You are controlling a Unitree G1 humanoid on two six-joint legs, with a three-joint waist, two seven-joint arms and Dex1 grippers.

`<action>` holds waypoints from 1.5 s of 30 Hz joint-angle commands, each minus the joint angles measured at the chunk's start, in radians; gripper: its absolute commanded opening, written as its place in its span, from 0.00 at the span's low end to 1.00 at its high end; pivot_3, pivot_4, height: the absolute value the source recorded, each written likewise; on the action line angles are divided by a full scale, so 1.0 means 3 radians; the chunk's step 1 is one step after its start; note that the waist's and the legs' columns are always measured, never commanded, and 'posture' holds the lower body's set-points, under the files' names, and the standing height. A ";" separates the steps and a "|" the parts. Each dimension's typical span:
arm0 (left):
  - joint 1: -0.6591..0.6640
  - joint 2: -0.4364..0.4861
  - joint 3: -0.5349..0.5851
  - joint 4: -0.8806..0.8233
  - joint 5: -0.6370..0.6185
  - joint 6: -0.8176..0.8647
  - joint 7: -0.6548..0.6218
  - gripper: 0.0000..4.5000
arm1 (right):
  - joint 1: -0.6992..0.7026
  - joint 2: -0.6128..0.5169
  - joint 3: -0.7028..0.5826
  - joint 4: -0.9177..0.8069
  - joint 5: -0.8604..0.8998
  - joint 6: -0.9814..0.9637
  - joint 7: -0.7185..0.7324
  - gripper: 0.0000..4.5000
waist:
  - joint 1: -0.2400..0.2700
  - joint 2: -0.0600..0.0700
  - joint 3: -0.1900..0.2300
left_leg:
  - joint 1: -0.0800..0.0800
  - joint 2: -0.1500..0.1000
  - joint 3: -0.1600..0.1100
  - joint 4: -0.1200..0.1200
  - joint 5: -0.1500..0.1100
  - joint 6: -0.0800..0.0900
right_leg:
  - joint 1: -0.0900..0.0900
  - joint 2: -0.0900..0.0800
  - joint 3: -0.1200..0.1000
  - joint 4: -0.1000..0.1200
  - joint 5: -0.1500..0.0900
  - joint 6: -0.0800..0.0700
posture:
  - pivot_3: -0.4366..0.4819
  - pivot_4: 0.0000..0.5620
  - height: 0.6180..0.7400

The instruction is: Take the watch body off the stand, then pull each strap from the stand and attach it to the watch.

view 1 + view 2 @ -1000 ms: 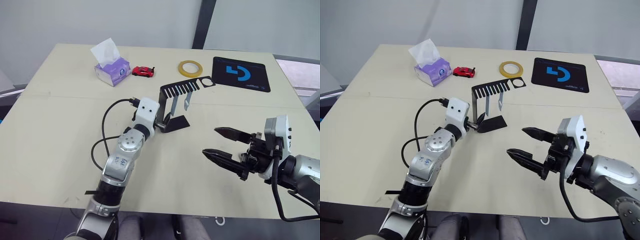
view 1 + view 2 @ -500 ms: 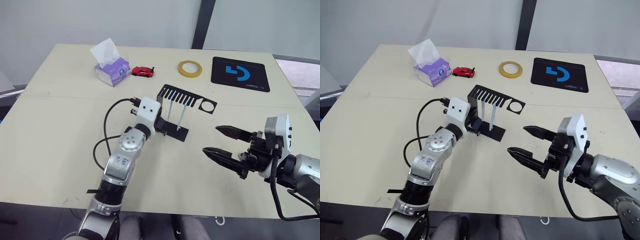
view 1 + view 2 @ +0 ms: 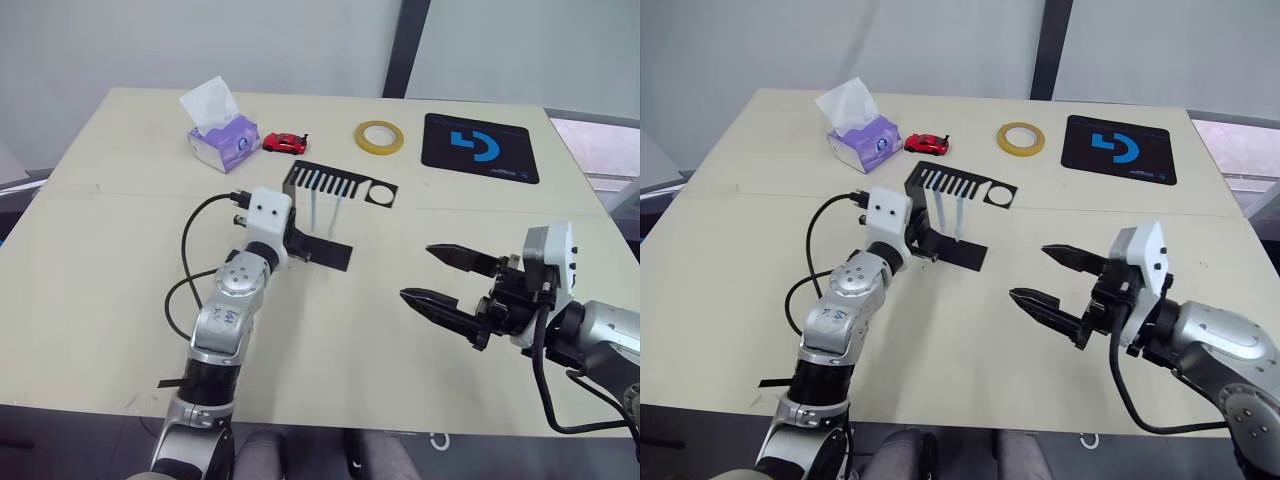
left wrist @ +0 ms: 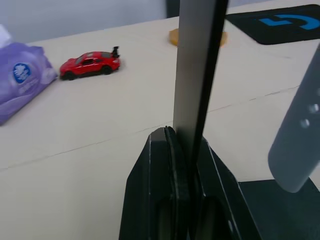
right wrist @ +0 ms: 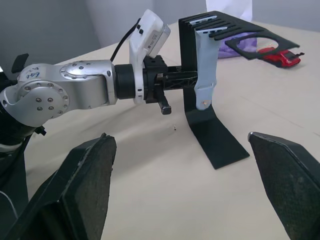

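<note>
Two straps (image 3: 325,212) (both hanging), one stand (image 3: 322,252)

Bright, even indoor light falls from above on the pale beige table (image 3: 120,300), leaving only soft, faint shadows and no harsh glare. Head views are sharp. In the left wrist view, the thin black sheet-metal stand (image 4: 197,75) looms close and blurred.

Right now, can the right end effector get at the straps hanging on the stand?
Probably yes. The right end effector is open and faces the stand across bare table; the straps hang on its near side, while the left end effector clamps the post.
</note>
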 commanded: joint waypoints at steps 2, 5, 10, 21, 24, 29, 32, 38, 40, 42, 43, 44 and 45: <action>0.0033 -0.0174 0.0114 -0.0206 0.0121 0.0092 0.0332 0.01 | -0.0215 0.0119 0.0216 -0.0076 -0.0099 -0.0026 -0.0185 1.00 | 0.0008 0.0000 0.0000 | 0.0000 -0.0001 -0.0001 0.0000 0.0000 0.0000 | 0.0000 -0.0001 -0.0001 0.0001 0.0000 0.0000 | 0.48 0.27 0.98; 0.0074 -0.0274 0.0142 -0.0190 0.0182 0.0133 0.0503 0.01 | -0.0394 0.0241 0.0417 -0.0091 -0.0205 0.0028 -0.0402 1.00 | 0.0006 -0.0001 -0.0001 | 0.0000 -0.0002 -0.0001 0.0000 0.0000 -0.0001 | -0.0001 -0.0003 -0.0001 0.0001 0.0000 0.0000 | 0.48 0.27 0.98; 0.0066 -0.0377 0.0124 -0.0068 0.0230 0.0025 0.0643 0.01 | -0.0757 0.0617 0.0808 -0.0105 -0.0436 0.0330 -0.1186 1.00 | -0.0005 -0.0002 -0.0002 | 0.0001 -0.0001 0.0000 0.0000 0.0002 -0.0003 | -0.0002 -0.0003 0.0000 0.0004 0.0000 0.0000 | 0.48 0.27 0.98; 0.0042 -0.0502 0.0024 0.0035 0.0324 0.0003 0.0752 0.01 | -0.1485 0.1776 0.1286 0.0006 -0.0846 0.1183 -0.2757 1.00 | -0.0003 -0.0004 -0.0009 | -0.0001 -0.0001 0.0002 0.0001 0.0003 -0.0006 | -0.0009 -0.0006 -0.0002 0.0009 0.0000 -0.0001 | 0.48 0.27 0.98; -0.0020 -0.0553 0.0011 0.0122 0.0344 -0.0007 0.0794 0.01 | -0.1640 0.1945 0.1381 0.0092 -0.1080 0.1243 -0.2913 1.00 | -0.0004 -0.0005 -0.0009 | -0.0003 -0.0002 0.0002 0.0001 0.0003 -0.0005 | -0.0009 -0.0010 -0.0005 0.0008 0.0000 -0.0001 | 0.48 0.27 0.98; -0.0040 -0.0593 -0.0006 0.0172 0.0367 -0.0036 0.0825 0.01 | -0.1783 0.2183 0.1453 0.0226 -0.1377 0.1315 -0.3034 1.00 | -0.0005 -0.0006 -0.0011 | -0.0003 -0.0005 0.0001 0.0000 0.0004 -0.0003 | -0.0009 -0.0013 -0.0010 0.0008 0.0000 -0.0001 | 0.48 0.27 0.98; -0.0038 -0.0605 -0.0018 0.0165 0.0366 -0.0031 0.0824 0.01 | -0.1895 0.2333 0.1582 0.0337 -0.1571 0.1273 -0.3036 1.00 | -0.0006 -0.0007 -0.0012 | -0.0003 -0.0005 0.0001 0.0000 0.0004 -0.0003 | -0.0009 -0.0014 -0.0012 0.0008 0.0000 -0.0001 | 0.48 0.27 0.98; -0.0063 -0.0627 -0.0032 0.0169 0.0373 -0.0030 0.0831 0.01 | -0.1932 0.2616 0.1711 0.0623 -0.1981 0.1047 -0.3042 1.00 | -0.0007 -0.0007 -0.0012 | -0.0003 -0.0005 0.0001 -0.0001 0.0004 -0.0003 | -0.0010 -0.0015 -0.0014 0.0008 0.0000 -0.0001 | 0.48 0.27 0.98; -0.0062 -0.0632 -0.0036 0.0160 0.0377 -0.0025 0.0831 0.01 | -0.1920 0.2665 0.1733 0.0681 -0.2090 0.0991 -0.3013 1.00 | -0.0006 -0.0007 -0.0012 | -0.0005 -0.0007 0.0001 -0.0001 0.0004 -0.0003 | -0.0010 -0.0018 -0.0016 0.0007 0.0000 -0.0001 | 0.48 0.27 0.98; -0.0063 -0.0630 -0.0031 0.0159 0.0380 -0.0024 0.0825 0.01 | -0.1921 0.2696 0.1776 0.0750 -0.2202 0.0908 -0.2977 1.00 | -0.0007 -0.0007 -0.0012 | -0.0006 -0.0009 0.0001 -0.0001 0.0003 -0.0002 | -0.0011 -0.0023 -0.0019 0.0007 0.0000 -0.0001 | 0.48 0.27 0.98; -0.0063 -0.0629 -0.0028 0.0161 0.0382 -0.0025 0.0822 0.01 | -0.1932 0.2707 0.1798 0.0796 -0.2269 0.0851 -0.2962 1.00 | -0.0009 -0.0007 -0.0012 | -0.0006 -0.0009 0.0001 -0.0001 0.0003 -0.0002 | -0.0010 -0.0023 -0.0022 0.0007 0.0000 -0.0001 | 0.48 0.27 0.98; -0.0064 -0.0628 -0.0026 0.0163 0.0383 -0.0026 0.0819 0.01 | -0.1944 0.2725 0.1808 0.0850 -0.2332 0.0792 -0.2954 1.00 | -0.0010 -0.0007 -0.0012 | -0.0006 -0.0009 0.0001 -0.0001 0.0003 -0.0002 | -0.0011 -0.0024 -0.0024 0.0006 0.0000 -0.0001 | 0.48 0.27 0.98; -0.0063 -0.0627 -0.0025 0.0166 0.0384 -0.0027 0.0817 0.01 | -0.1965 0.2743 0.1812 0.0919 -0.2399 0.0727 -0.2949 1.00 | -0.0011 -0.0007 -0.0012 | -0.0006 -0.0009 0.0001 -0.0001 0.0003 -0.0002 | -0.0011 -0.0023 -0.0025 0.0006 0.0000 -0.0001 | 0.48 0.27 0.98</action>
